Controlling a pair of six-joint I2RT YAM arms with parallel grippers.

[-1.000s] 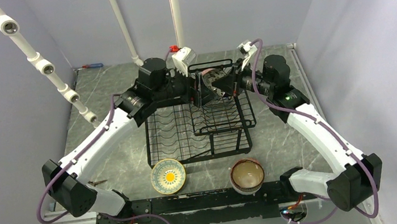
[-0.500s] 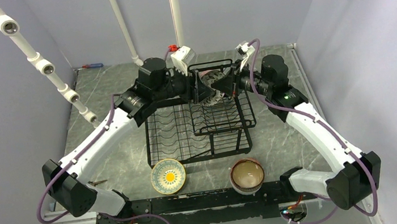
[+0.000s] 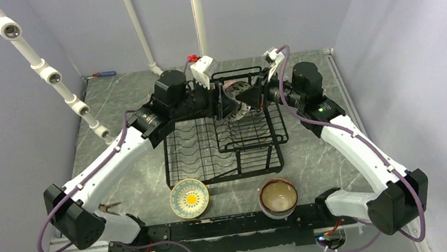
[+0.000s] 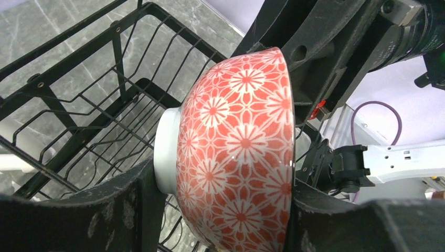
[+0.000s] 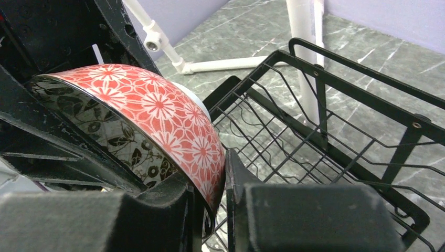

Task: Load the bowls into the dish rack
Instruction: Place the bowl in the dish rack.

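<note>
From above: a grey marbled table [image 3: 122,106] between lavender walls [image 3: 391,47], with a white pipe frame [image 3: 47,73] at the back left. The red-flowered bowl [image 3: 237,92] is on edge over the dish rack [image 3: 199,161], at its raised basket, between the left gripper [image 3: 225,100] and right gripper [image 3: 254,94]. A yellow-centred bowl [image 3: 189,198] and a brown-rimmed bowl [image 3: 278,197] stand before the rack.

Left wrist: the left gripper clamps the bowl from foot to rim.

Right wrist: the right gripper pinches the bowl's wall at the rim – marbled table beyond.

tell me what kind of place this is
Probably a robot lab cell, not a kitchen: a left arm and a right arm bolted to a grey table boxed in by plain walls, a white pipe frame and a dish rack.
</note>
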